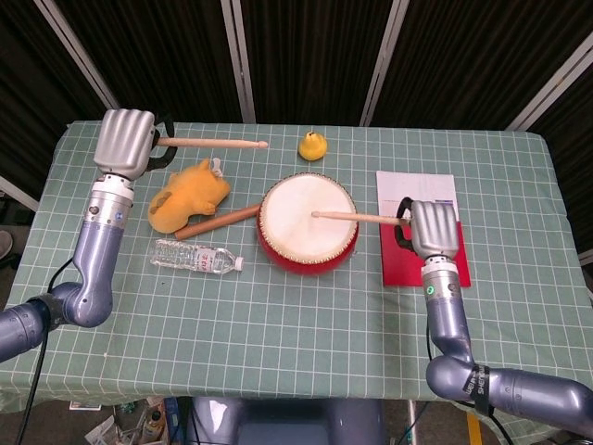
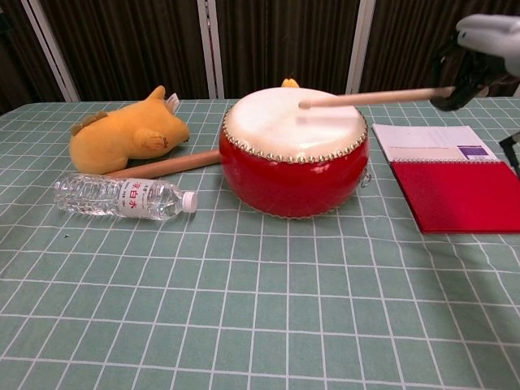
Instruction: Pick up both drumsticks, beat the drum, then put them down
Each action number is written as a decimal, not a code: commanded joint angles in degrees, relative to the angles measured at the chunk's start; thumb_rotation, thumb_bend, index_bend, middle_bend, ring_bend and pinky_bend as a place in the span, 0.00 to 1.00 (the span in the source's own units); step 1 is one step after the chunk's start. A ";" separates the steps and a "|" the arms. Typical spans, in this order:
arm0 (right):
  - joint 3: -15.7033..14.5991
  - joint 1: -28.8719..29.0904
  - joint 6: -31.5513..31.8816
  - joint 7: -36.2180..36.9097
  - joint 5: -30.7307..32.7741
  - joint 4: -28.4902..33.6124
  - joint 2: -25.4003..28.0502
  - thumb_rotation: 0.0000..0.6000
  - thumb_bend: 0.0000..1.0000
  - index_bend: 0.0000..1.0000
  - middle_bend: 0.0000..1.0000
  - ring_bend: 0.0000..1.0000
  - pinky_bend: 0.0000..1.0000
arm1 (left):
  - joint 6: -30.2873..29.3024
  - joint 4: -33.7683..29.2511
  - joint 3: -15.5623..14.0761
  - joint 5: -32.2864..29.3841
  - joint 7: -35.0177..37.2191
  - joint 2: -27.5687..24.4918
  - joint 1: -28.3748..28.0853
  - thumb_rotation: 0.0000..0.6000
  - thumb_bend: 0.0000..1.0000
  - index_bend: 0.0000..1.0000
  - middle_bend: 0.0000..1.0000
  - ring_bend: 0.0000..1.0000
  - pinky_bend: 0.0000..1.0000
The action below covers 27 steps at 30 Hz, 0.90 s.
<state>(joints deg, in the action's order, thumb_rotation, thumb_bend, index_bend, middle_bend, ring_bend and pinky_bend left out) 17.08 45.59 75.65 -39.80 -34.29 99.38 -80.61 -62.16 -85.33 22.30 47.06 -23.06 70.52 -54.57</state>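
A red drum with a white skin stands mid-table. My right hand grips a wooden drumstick whose tip is over the drum skin, at or just above it. My left hand, raised over the table's far left, holds the other drumstick level, pointing right toward the yellow duck. The chest view does not show the left hand or its stick.
A yellow plush toy, a wooden rod and a water bottle lie left of the drum. A small yellow duck sits behind it. A red-and-white notebook lies to the right.
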 commanded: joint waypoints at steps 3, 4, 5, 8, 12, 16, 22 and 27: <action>-9.02 3.41 4.43 -15.19 -4.37 -10.11 -8.45 1.00 0.63 1.00 1.00 1.00 1.00 | 1.16 1.64 -1.15 0.84 1.20 0.00 0.93 1.00 0.53 0.80 1.00 1.00 1.00; -8.66 3.29 5.48 -15.46 -4.70 -10.92 -9.11 1.00 0.63 1.00 1.00 1.00 1.00 | 1.33 1.84 -1.37 1.02 1.35 0.01 1.08 1.00 0.53 0.80 1.00 1.00 1.00; -8.13 3.15 6.20 -15.44 -4.95 -11.22 -9.27 1.00 0.63 1.00 1.00 1.00 1.00 | 1.39 1.98 -1.56 1.21 1.50 0.03 1.25 1.00 0.53 0.80 1.00 1.00 1.00; -6.01 2.58 7.84 -14.24 -5.84 -10.42 -7.98 1.00 0.63 1.00 1.00 1.00 1.00 | 1.32 2.00 -1.77 1.58 1.75 0.14 1.55 1.00 0.53 0.80 1.00 1.00 1.00; -1.75 0.92 9.58 -9.78 -6.03 -5.35 -4.15 1.00 0.63 1.00 1.00 1.00 1.00 | 0.85 0.96 -1.37 1.72 1.34 0.19 1.30 1.00 0.53 0.80 1.00 1.00 1.00; 2.48 -1.67 10.52 -4.07 -5.85 0.66 0.48 1.00 0.63 1.00 1.00 1.00 1.00 | 0.17 -1.52 -0.50 0.72 -0.55 0.27 0.42 1.00 0.53 0.80 1.00 1.00 1.00; 2.03 -5.32 9.95 -0.82 -7.19 4.15 5.29 1.00 0.63 1.00 1.00 1.00 1.00 | -2.12 -4.46 0.48 -1.06 -5.63 2.57 -2.17 1.00 0.53 0.80 1.00 1.00 1.00; 1.26 -7.79 8.66 2.02 -7.43 4.34 7.70 1.00 0.63 1.00 1.00 1.00 1.00 | -2.50 -4.30 0.26 -3.25 -10.06 5.68 -4.72 1.00 0.53 0.80 1.00 1.00 1.00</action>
<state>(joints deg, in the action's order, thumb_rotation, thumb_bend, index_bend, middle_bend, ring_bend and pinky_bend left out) 18.51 38.57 84.83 -38.73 -41.62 103.66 -73.67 -64.45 -89.75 22.71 44.75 -31.33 74.85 -58.09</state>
